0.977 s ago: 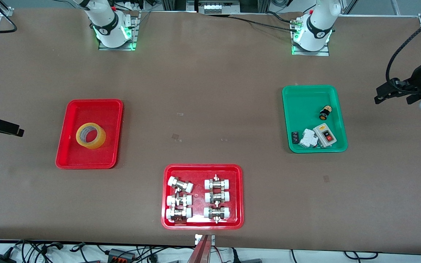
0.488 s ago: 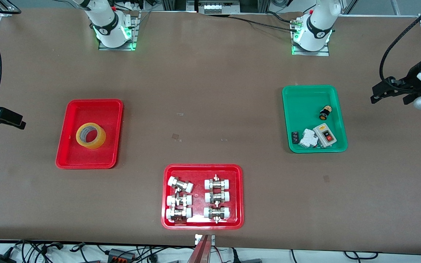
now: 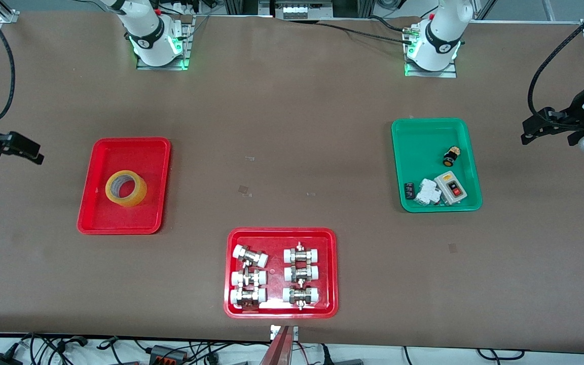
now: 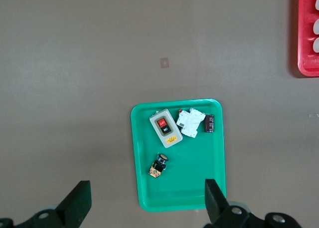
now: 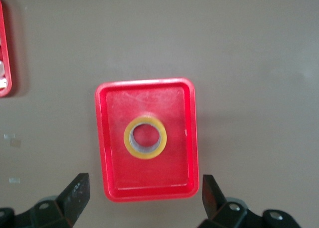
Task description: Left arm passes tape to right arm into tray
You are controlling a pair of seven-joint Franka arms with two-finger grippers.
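Three trays on brown table. Landmark: tray, plain glossy red, toward right arm's end of table. Tape flat inside tray, roughly mid-floor, hole upward, clear of rim on every side; nothing touching it. Same roll in right wrist view, yellow ring with pale inner core, centred on red floor.

Right gripper up in air, above tray at right arm's end of table, empty. Fingers spread wide in right wrist view, nothing between them, tray and roll framed in gap far below.

Left gripper up in air, well apart from tray, over table at left arm's end, empty. Fingers spread wide too, holding nothing, hanging above green tray.

Green tray well apart from landmark tray, toward left arm's end of table, about level with it. Inside: grey switch box, white parts, small black part, round black and yellow button.

Second red tray nearer front camera than landmark tray, midway between both arms' ends, loaded with metal pipe fittings in two columns.
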